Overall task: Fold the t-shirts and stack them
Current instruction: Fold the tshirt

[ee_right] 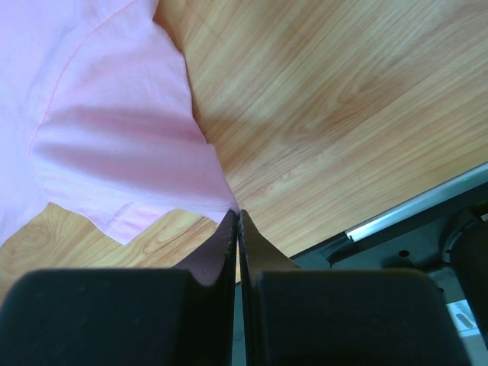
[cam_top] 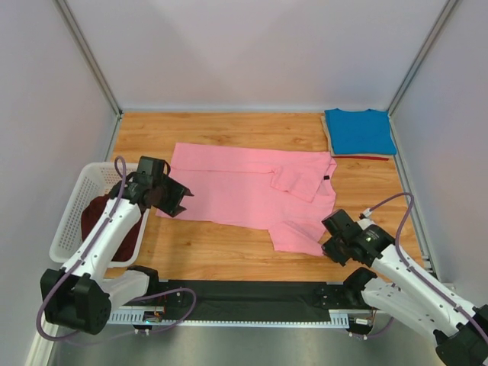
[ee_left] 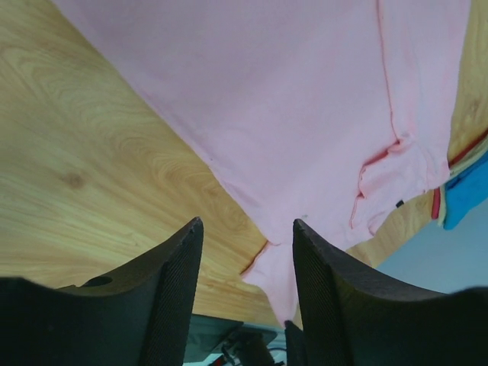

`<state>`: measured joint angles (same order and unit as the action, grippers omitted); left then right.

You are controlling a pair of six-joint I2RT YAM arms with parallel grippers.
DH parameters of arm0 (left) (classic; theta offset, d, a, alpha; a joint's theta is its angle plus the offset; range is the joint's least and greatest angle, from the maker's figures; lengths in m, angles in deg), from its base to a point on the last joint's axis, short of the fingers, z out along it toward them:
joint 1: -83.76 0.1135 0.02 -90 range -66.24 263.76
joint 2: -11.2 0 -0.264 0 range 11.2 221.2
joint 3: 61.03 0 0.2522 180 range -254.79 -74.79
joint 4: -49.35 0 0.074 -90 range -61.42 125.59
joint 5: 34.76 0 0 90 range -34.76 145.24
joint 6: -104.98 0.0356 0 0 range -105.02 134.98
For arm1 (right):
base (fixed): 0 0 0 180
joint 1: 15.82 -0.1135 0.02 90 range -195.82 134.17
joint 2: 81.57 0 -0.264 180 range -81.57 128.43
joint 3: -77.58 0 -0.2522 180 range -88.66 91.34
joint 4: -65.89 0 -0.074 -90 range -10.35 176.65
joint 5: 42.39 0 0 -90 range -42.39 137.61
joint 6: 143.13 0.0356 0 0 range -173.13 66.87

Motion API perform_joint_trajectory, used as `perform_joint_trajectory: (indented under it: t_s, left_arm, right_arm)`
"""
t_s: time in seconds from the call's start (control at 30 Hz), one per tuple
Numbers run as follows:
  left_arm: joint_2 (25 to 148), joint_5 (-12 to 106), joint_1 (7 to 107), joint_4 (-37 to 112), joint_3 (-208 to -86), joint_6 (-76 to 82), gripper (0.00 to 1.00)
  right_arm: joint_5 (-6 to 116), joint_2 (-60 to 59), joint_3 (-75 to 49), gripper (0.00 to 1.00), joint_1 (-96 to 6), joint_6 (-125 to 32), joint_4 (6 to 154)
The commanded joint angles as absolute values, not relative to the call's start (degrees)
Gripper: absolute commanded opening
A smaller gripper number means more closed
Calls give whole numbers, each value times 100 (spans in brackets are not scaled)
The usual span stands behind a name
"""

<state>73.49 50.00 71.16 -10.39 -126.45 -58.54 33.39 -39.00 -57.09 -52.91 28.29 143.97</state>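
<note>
The bright pink t-shirt lies spread flat on the wood-grain table. It is smooth soft fabric with stitched hems. One short sleeve is folded inward onto the body near the collar, and another flap sticks out at its near right corner.

The left gripper is at the shirt's left edge. In the left wrist view its black fingers, with finely ribbed pads, stand well apart, and nothing is between them. They frame the shirt's hem and bare wood.

The right gripper is at the shirt's near right corner. Its two dark tapered fingers are pressed tightly together, and the rounded corner of the pink hem runs right into their tips, pinched there.

Beyond the pink shirt's far right corner, the blue t-shirt sits folded into a neat rectangle, with a thin red edge showing along its near side.

Left of the pink shirt is a white plastic lattice basket. It holds the crumpled dark maroon t-shirt, which the left arm partly covers.
</note>
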Motion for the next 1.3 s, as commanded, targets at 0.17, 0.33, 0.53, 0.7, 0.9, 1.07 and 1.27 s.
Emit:
perform_joint_trajectory:
  t_s: [0.17, 0.33, 0.53, 0.7, 0.9, 1.07, 1.27]
  left_arm:
    - [8283, 5797, 7146, -2286, -13166, -6518, 57]
    - [8108, 5462, 7006, -1304, -12560, -7000, 57]
    - [8020, 6481, 6882, -2345, -12682, -7589, 56]
    - [7862, 6640, 6882, -2129, -12086, -8151, 54]
    - [7879, 6868, 6891, -1601, -11488, -8732, 54]
    - [8160, 6938, 6987, -1320, -11390, -8812, 53]
    - [8450, 7404, 7023, -1566, -11505, -8882, 52]
  right_arm:
    - [2283, -3885, -5140, 0, -5239, 2887, 15111]
    - [2054, -3797, -5043, 0, -4967, 2650, 15190]
    - [1966, -3841, -4964, 0, -4791, 2421, 15313]
    - [2123, -4095, -5043, 0, -4791, 2377, 15129]
    - [2485, -4342, -5219, 0, -4791, 2245, 14680]
    - [2590, -4351, -5210, 0, -4791, 2193, 14601]
    - [2687, -4360, -5289, 0, -4791, 2131, 14487]
